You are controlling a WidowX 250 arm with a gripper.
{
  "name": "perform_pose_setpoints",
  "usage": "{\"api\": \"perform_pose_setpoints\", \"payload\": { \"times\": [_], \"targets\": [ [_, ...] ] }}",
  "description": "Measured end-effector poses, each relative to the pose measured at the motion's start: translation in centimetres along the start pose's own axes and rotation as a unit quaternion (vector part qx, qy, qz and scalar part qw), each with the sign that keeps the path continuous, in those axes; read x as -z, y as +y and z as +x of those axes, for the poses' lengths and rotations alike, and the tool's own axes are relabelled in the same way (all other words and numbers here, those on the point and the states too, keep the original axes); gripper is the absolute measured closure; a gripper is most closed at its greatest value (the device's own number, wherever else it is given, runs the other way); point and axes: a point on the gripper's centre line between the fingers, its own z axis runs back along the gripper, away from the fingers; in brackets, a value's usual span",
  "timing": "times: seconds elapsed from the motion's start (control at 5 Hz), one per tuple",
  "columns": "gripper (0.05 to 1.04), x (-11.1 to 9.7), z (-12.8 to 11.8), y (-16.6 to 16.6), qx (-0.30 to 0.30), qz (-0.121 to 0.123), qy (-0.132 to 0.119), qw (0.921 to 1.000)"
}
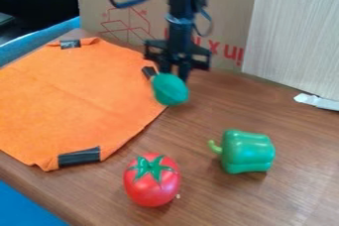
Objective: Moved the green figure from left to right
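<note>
The black gripper [175, 74] hangs down at the upper middle, just right of the orange cloth's edge. It is shut on the green figure [171, 90], a rounded teal-green piece whose body hangs below and in front of the fingertips. The figure's lower left overlaps the cloth's right edge in the view. Whether its underside touches the table cannot be told.
An orange cloth [73, 96] with black corner strips covers the left. A red tomato [151, 185] stands at the front middle and a green pepper [247, 151] to its right. Behind are a cardboard panel [228, 17], a pale board [295, 41] and a white piece [317, 101].
</note>
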Motion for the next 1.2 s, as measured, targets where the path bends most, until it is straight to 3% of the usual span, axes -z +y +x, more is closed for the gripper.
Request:
{"api": "perform_pose_setpoints", "payload": {
  "times": [0.4, 0.6, 0.8, 1.0, 1.2],
  "targets": [
    [0.786, 0.9, 1.2, -4.9, -0.021, -0.004, -0.006, 0.9998],
    [0.727, 0.7, 1.5, -7.1, -0.026, -0.013, -0.009, 0.9995],
    [0.418, 0.0, 1.8, -7.6, -0.029, -0.017, -0.017, 0.9993],
    [0.120, 1.0, 1.6, -7.5, -0.016, -0.015, -0.022, 0.9995],
    [0.080, -0.1, 1.4, -7.2, 0.003, -0.024, -0.047, 0.9986]
  ]
}}
